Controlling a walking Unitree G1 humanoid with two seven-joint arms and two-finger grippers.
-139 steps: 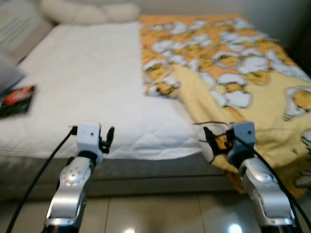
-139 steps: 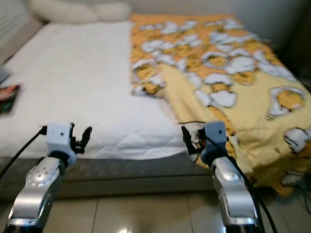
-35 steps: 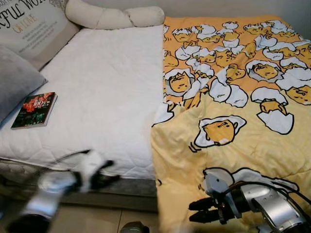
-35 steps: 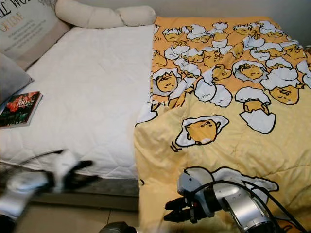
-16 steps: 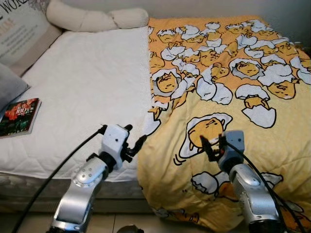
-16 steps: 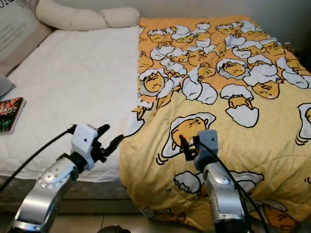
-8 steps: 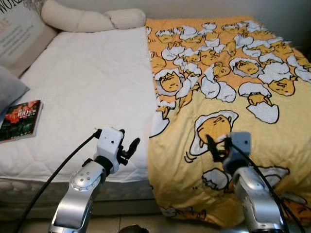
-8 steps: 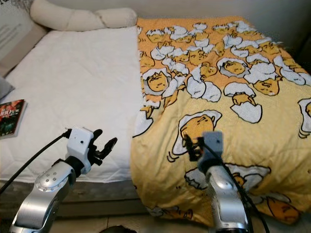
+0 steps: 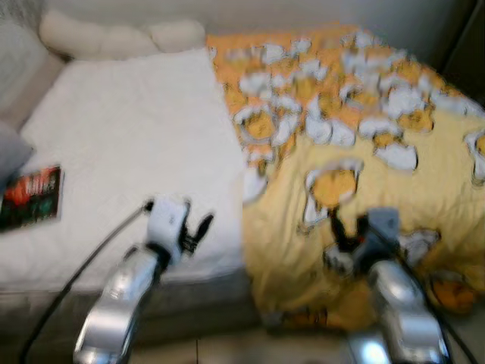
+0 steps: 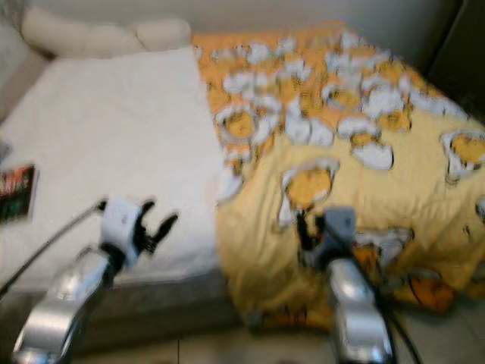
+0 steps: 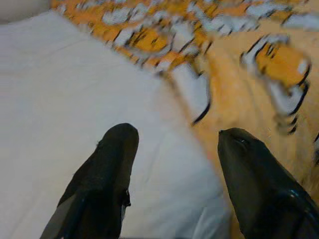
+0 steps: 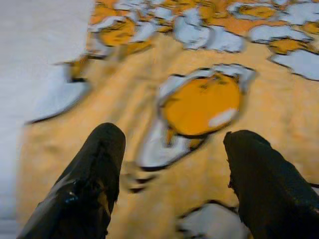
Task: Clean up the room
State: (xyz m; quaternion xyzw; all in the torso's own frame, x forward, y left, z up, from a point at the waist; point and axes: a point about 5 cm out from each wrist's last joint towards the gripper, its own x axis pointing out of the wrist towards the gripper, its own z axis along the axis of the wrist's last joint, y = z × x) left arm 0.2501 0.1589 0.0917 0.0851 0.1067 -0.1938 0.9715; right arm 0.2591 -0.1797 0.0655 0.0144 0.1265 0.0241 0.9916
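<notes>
Blurred view, but the yellow egg-print blanket (image 9: 364,144) lies over the bed's right half, spilling off the near edge. Left gripper (image 11: 172,149) and right gripper (image 12: 172,154) hover spread and empty. Soft, floppy, light: pinch its left hem beside the white quilted mattress (image 9: 129,144).

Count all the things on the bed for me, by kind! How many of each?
Blanket: 1
Book: 1
Long cream pillow: 1
Grey cushion: 1
Pale cushion: 1
Total: 5 things on the bed. The picture is blurry, so the cushions at the edge are hard to make out.
</notes>
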